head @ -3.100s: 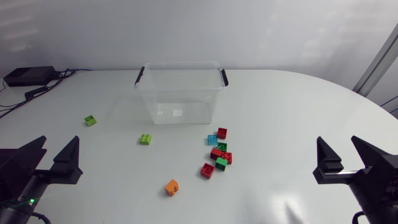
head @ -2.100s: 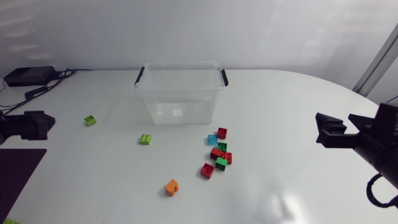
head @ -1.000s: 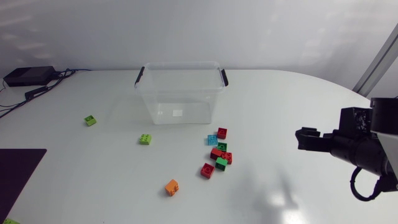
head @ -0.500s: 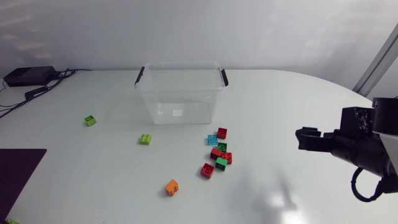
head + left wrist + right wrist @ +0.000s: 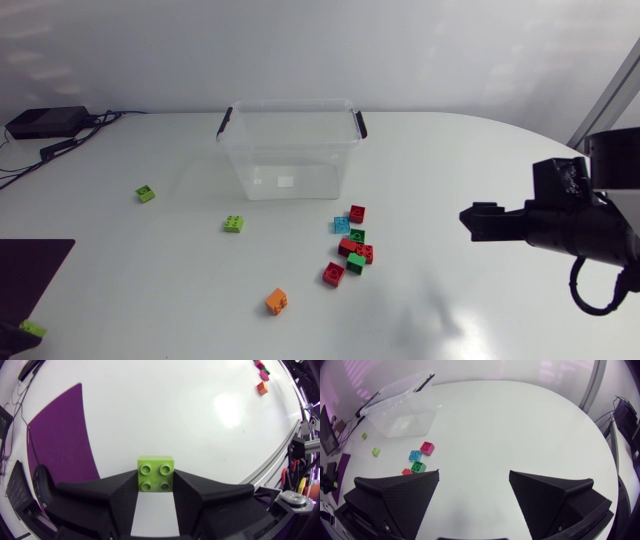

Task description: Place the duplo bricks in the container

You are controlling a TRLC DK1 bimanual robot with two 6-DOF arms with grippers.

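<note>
Clamping a lime-green plastic brick, the left pincer lies well apart from the clear plastic container; the right pincer, open and empty, is nearer.

White table, black box with cables at its far-left corner, purple mat near its left edge

Clear plastic container — glossy white table

The white counter is shiny, with bright light spots on it. A dark purple mat lies at its left edge.
</note>
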